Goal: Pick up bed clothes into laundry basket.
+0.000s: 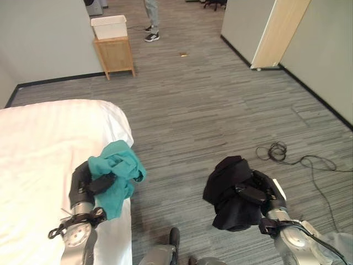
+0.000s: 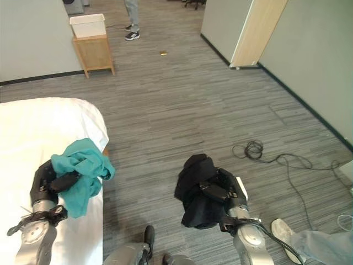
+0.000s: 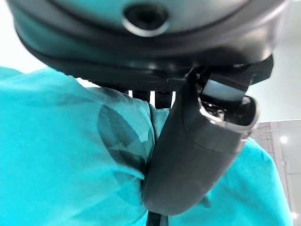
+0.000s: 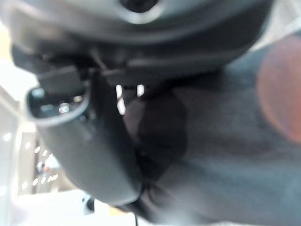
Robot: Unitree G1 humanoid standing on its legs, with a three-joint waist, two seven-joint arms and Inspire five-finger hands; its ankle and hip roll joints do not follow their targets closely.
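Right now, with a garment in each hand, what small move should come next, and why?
Probably a turn and step toward the white basket across the room. The left hand grips a teal garment over the bed edge, and the right hand grips a black garment above the floor. Both are lifted, and the basket, atop a wooden stand, looks far off.

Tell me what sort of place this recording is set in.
Probably a mock bedroom set up inside an office or lab: a bed with a white sheet, grey wood-look flooring, partition walls, and a white basket on a small wooden stand.
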